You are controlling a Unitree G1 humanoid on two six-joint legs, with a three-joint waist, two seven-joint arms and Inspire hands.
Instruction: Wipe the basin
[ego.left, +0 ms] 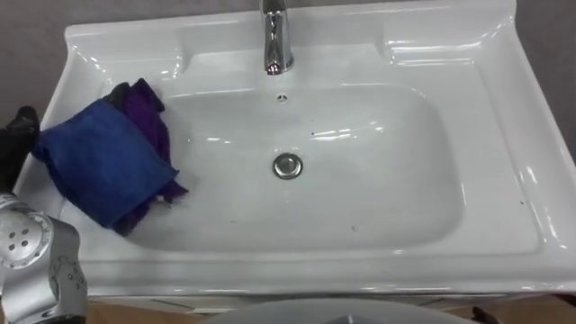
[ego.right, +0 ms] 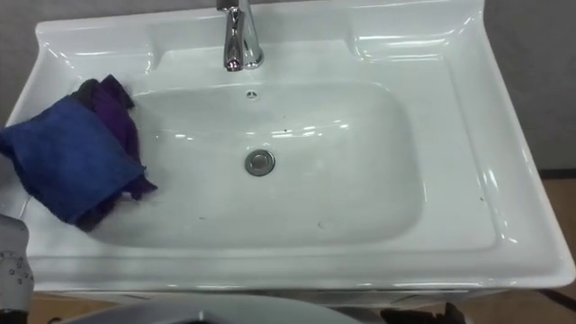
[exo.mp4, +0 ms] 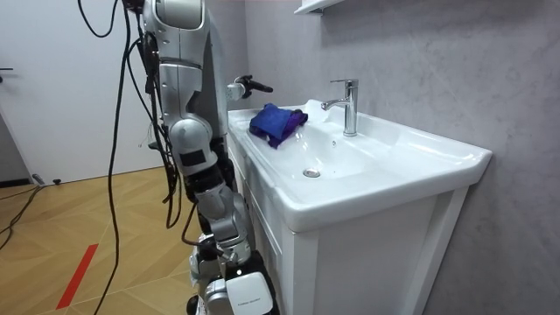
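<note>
One blue-and-purple cloth (ego.left: 103, 166) lies bunched on the basin (ego.left: 504, 135) rim at nine o'clock in the left eye view, drooping into the bowl. I judge it soft, light and floppy, and I'd grip its thick middle. My left hand (ego.left: 16, 139) sits just beside it, cut off. It is open and grips nothing. In the right eye view the cloth's outer corner runs off the edge.
</note>
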